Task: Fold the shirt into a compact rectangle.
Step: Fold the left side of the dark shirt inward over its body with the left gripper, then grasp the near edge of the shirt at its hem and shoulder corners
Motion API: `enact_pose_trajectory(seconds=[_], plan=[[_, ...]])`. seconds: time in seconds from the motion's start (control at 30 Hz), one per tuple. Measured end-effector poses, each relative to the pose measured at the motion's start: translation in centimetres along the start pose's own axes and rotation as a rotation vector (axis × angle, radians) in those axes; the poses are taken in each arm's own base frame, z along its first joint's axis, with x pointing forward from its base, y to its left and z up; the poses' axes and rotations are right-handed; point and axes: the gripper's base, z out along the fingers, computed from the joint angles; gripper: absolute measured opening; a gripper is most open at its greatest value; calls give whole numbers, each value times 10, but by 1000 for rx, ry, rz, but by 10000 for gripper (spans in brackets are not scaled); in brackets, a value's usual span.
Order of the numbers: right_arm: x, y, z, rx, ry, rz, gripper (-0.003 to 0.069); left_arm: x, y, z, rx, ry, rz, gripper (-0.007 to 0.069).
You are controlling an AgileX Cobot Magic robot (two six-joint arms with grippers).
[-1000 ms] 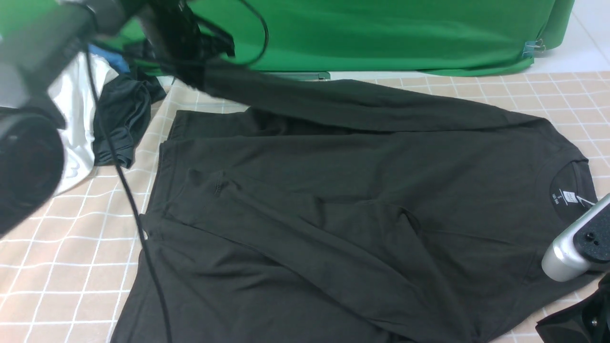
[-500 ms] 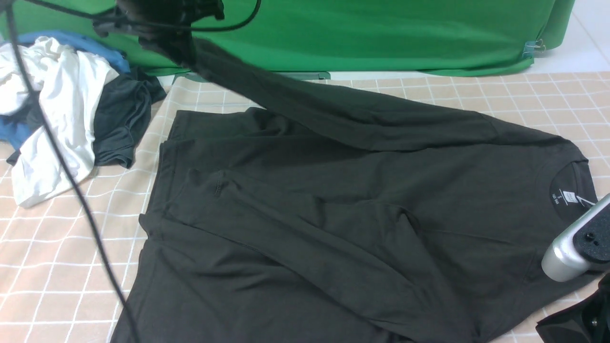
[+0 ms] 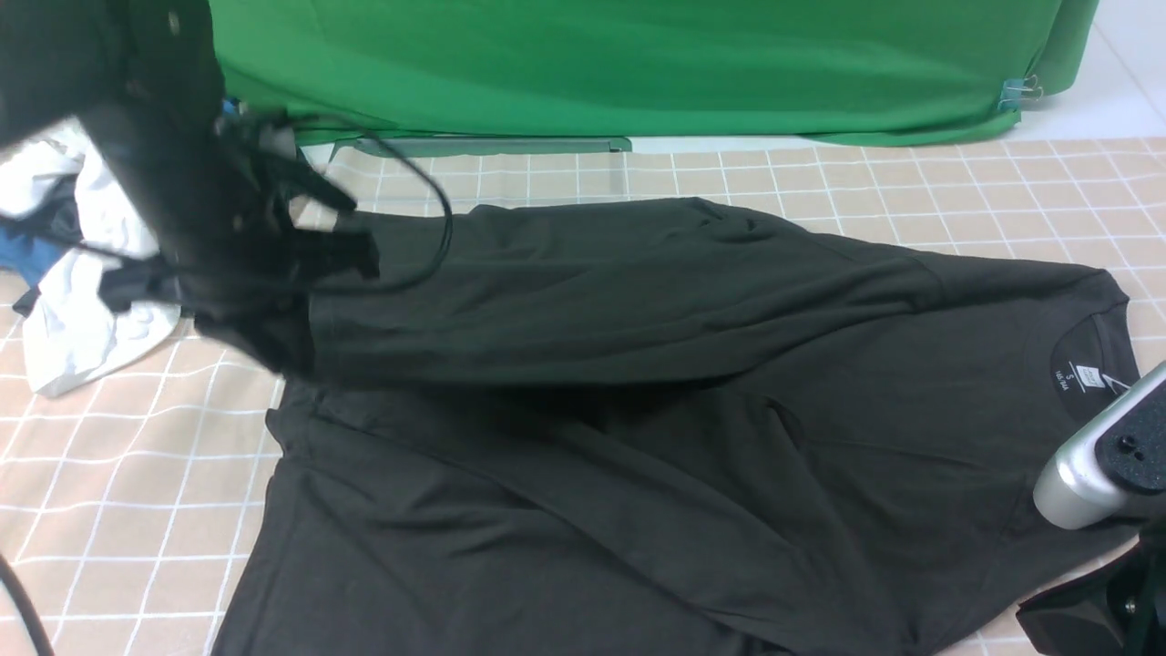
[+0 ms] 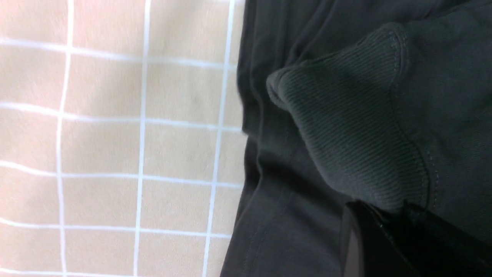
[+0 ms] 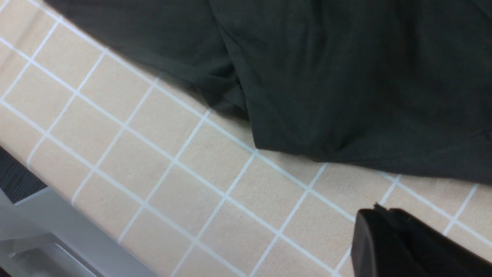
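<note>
1. Left gripper [image 4: 396,215]: jaws clamped on the ribbed cuff [image 4: 353,134] of the far sleeve [image 3: 592,292]. In the front view it is motion-blurred, above the hem end of the shirt [image 3: 911,364].
2. Right gripper [image 5: 384,231]: only a dark fingertip shows, over the bare checked cloth [image 5: 173,184] just beside the shirt's edge and not touching it. Jaws: together.
3. Shirt position: spread on the checked cloth, collar and neck label [image 3: 1089,375] toward the robot's right, hem toward its left. No print shows, but the inside neck label does, so it is judged chest-up.
4. Step in hand (judgement): sleeve fold-in. The gripped sleeve stretches along the upper torso toward the hem. The near sleeve [image 3: 656,515] lies diagonally across the body.
5. Next move (judgement): lower the cuff onto the torso, inside the body outline and with the sleeve straight, then let go. The body folds are not yet done, so the task is at an early stage.
6. Counts:
   - shirt: 1
   - sleeves: 2 (1 gripped, 1 lying)
   - grippers: 2
   - neck label: 1
   - spare clothes at far left: white garment [image 3: 73,337] 1, blue scrap [image 3: 14,260] 1, the rest hidden behind the left arm [image 3: 137,137]
   - green backdrop [image 3: 638,64]: 1
</note>
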Motion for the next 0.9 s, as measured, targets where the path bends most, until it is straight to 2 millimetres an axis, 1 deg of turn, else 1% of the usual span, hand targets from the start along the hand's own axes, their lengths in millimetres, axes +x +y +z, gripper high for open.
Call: enact_pose_trajectory(seconds=[0.1,0.17,0.23,0.3,0.37,0.4,0.43,0.5,0.57,0.6,0.67,0.73,0.77,0.8,0.83,0.87,0.9], plan=[[0,0,0,0,-2,0,31,11,-2,18,42,54,-31,40],[-1,0,0,-1,-7,0,31,16,-3,24,59,73,-41,46],[-2,0,0,-1,-18,0,31,19,-2,28,59,85,-45,71],[-3,0,0,-2,-31,0,31,21,-1,31,57,90,-39,118],[-4,0,0,-3,-46,0,31,21,-1,31,52,88,-30,179],[-5,0,0,-4,-53,1,31,21,-1,31,49,87,-23,222],[-5,0,0,-3,-55,3,31,21,0,31,48,89,-21,222],[-6,-2,0,26,-65,14,31,25,1,30,28,136,-7,292],[-5,-7,0,72,-58,38,31,33,4,28,13,178,-3,309],[-5,-7,0,77,-56,39,31,34,4,29,11,183,-4,308],[-3,-12,-1,128,-36,52,31,52,8,26,13,207,-24,298],[-2,-13,-1,144,-31,55,30,67,9,23,14,208,-29,282],[-2,-14,-1,148,-32,59,29,78,10,24,13,222,-31,269],[-3,-14,-1,150,-34,61,29,96,12,21,22,209,-44,256],[-3,-14,-1,151,-36,59,29,106,13,22,22,204,-47,251],[-3,-14,-1,151,-37,59,29,110,14,23,20,212,-46,251],[-4,-14,-1,150,-45,59,29,122,17,23,25,191,-47,255]])
